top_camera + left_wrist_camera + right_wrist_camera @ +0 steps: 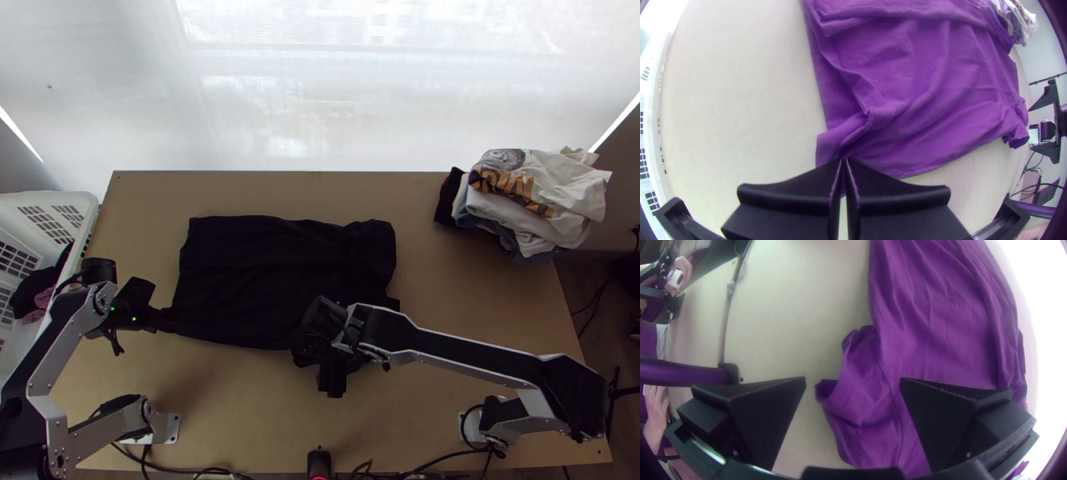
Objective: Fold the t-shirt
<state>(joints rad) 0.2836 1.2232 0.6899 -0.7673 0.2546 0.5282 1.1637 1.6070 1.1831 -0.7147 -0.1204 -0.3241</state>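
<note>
The black t-shirt (248, 280) lies on the table, folded over and wrinkled, with a bunched part at its far right. It looks purple in the left wrist view (924, 89) and the right wrist view (942, 324). My left gripper (160, 320) is at its near left corner; in its wrist view the left gripper (843, 162) is shut on that corner of cloth. Over the shirt's near right edge is my right gripper (320, 360). In its own view the right gripper (853, 382) stands open, a bunched edge of the shirt between and beyond its fingers.
A pile of clothes (536, 200) lies at the table's far right corner. At the left edge stands a white basket (60, 200) with clothes in it. Bare tabletop (240, 400) lies between the arms' bases. A person's hand (657, 409) shows beyond the table.
</note>
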